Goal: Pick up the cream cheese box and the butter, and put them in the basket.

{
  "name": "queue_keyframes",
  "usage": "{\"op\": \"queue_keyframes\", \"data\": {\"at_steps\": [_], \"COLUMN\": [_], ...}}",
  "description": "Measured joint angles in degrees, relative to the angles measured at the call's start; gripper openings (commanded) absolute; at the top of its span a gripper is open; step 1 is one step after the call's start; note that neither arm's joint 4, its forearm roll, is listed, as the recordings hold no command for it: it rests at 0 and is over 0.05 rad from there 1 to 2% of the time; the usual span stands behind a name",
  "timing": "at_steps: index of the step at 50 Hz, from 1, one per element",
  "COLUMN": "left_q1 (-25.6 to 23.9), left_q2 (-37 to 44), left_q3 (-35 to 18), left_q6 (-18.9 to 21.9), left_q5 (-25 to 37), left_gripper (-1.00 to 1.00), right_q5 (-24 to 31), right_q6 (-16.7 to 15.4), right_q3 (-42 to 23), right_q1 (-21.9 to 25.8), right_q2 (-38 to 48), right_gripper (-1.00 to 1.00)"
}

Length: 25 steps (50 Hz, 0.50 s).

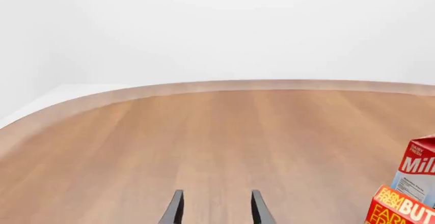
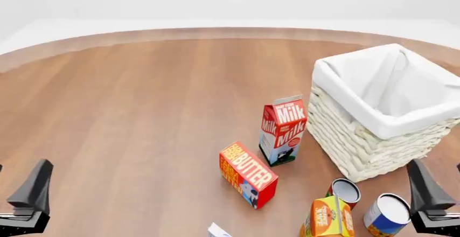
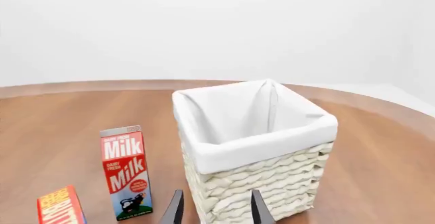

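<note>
Cream cheese box [image 2: 217,230] near butter [image 2: 249,174].

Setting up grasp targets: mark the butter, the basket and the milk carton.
butter [image 2: 253,171], front view, on its top face lettering.
basket [image 2: 359,151], front view, on its woven front wall.
milk carton [image 3: 126,175], right wrist view, on its red front panel.

A milk carton [image 2: 283,130] stands upright on the wooden table [image 2: 144,113], two cans [image 2: 345,192] and a juice carton [image 2: 328,218] nearby.

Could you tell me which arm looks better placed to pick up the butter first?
Probably the right: the butter lies right of centre, nearer the right gripper and the basket. Both grippers are open and empty.
</note>
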Motion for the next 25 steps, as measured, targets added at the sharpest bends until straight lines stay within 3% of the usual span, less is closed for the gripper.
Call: {"op": "queue_keyframes", "data": {"at_steps": [25], "left_q1": [0.0], "left_q2": [0.0], "left_q3": [0.0], "left_q6": [0.0], "left_q5": [0.0], "left_gripper": [1.00], "right_q5": [1.2], "right_q6": [1.4], "right_q3": [-4.7], "right_q1": [2.2], "right_q2": [3.3], "right_gripper": [1.00]}}
